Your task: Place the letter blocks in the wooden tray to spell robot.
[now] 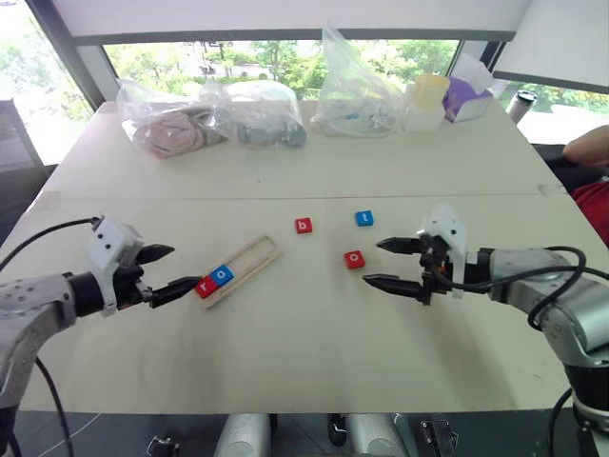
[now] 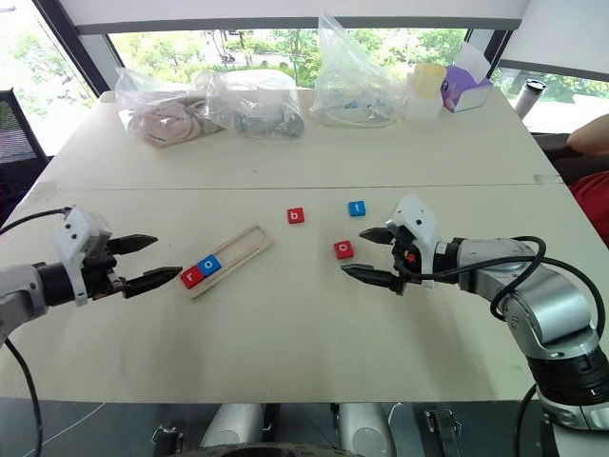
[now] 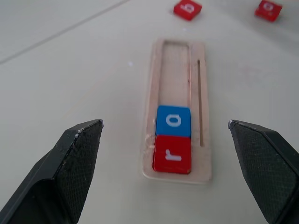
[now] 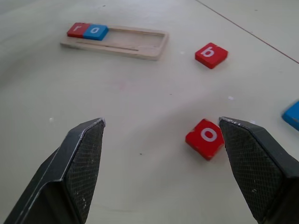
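Blocks r (image 1: 205, 286) and blue o (image 1: 223, 274) sit side by side at one end of the wooden tray (image 1: 255, 257). The b (image 1: 304, 226), the t (image 1: 364, 218) and the red o (image 1: 354, 259) lie loose on the table (image 1: 314, 352). My left gripper (image 1: 169, 272) is wide open by the tray, and my right gripper (image 1: 385, 263) is part open beside the red o, holding nothing.

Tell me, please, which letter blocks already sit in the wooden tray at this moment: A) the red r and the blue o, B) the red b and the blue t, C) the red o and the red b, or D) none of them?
A: the red r and the blue o lie side by side at one end of the wooden tray, while the red b, blue t and red o lie loose on the table.
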